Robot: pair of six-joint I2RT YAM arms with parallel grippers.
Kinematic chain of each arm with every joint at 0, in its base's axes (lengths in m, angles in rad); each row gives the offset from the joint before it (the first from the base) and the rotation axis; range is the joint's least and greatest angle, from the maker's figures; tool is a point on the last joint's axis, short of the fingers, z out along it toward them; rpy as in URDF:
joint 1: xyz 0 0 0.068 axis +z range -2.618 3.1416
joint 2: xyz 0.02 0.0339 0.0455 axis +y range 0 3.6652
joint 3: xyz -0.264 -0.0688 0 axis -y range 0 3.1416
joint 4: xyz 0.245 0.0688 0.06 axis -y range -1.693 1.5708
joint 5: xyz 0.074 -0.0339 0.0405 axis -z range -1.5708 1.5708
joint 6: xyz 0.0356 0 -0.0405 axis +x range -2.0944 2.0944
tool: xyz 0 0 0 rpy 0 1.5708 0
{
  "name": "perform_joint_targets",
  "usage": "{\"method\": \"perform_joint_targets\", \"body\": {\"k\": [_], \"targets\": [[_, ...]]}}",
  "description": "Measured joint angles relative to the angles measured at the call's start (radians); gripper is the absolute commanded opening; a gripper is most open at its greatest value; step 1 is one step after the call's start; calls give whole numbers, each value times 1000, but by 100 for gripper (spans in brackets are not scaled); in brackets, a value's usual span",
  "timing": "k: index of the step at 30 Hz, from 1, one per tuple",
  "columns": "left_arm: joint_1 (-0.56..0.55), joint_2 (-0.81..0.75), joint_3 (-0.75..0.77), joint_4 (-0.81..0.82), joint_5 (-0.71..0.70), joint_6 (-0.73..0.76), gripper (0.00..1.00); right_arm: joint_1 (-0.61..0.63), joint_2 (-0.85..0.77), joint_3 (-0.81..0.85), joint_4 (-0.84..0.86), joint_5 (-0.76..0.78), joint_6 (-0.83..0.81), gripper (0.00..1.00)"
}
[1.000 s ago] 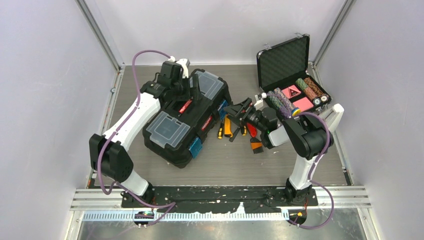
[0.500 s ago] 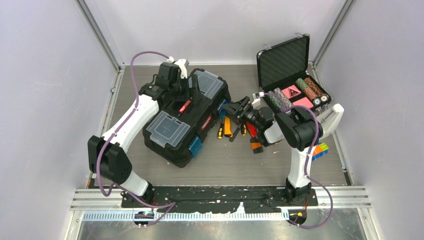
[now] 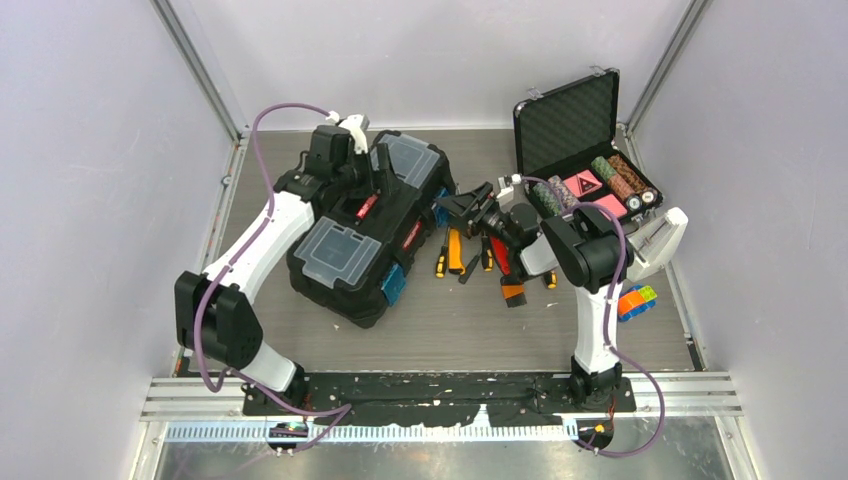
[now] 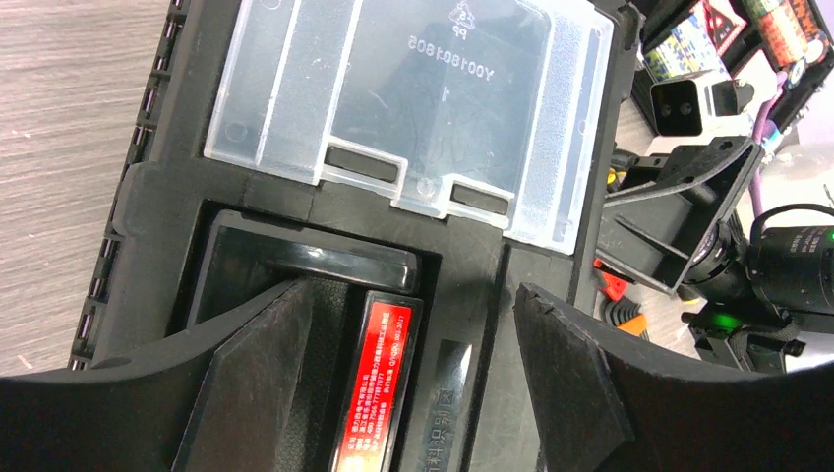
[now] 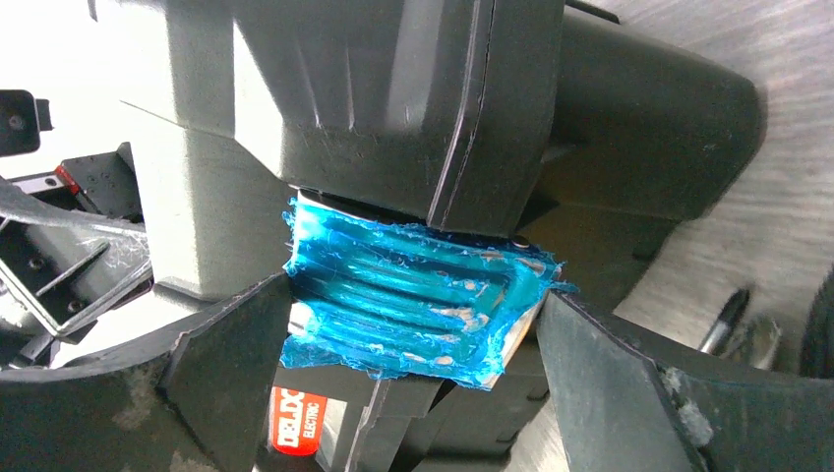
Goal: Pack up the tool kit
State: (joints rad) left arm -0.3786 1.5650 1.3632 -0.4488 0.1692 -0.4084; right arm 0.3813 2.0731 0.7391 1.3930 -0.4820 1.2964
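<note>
Left gripper [image 4: 413,393] stands wide open over the middle of the toolbox [image 3: 350,250], its matte black fingers [image 4: 266,374] either side of the recessed handle [image 4: 379,383] and closed on nothing. The handle carries a glossy red label with white print too small to read. Beyond it lies a frosted clear plastic lid [image 4: 393,88], rectangular, with two slotted catches, a moulded recycling triangle and a code number that shows upside down.

The right gripper [image 5: 413,324] is also spread wide, with a ribbed, shiny blue latch [image 5: 413,305] on the toolbox's side between its fingers; whether they touch it I cannot tell. A red sticker [image 5: 295,418] below the latch partly reads "ELECTRIC".

The toolbox, of hard black plastic, sits left of centre on the grey wood-grain desk [image 3: 480,330]. Yellow-and-black and red hand tools [image 3: 452,250] lie just beside it.
</note>
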Motion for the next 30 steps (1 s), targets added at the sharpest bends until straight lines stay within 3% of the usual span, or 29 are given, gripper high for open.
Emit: {"method": "perform_joint_targets", "body": {"k": [13,30], "targets": [[25,-18,-98,168,-12,-4,80,-1,122,275,-144,-48,12,96],[-4,-36,-146,228,-79,0,78,-2,96,284,-210,-70,-31,100]]}}
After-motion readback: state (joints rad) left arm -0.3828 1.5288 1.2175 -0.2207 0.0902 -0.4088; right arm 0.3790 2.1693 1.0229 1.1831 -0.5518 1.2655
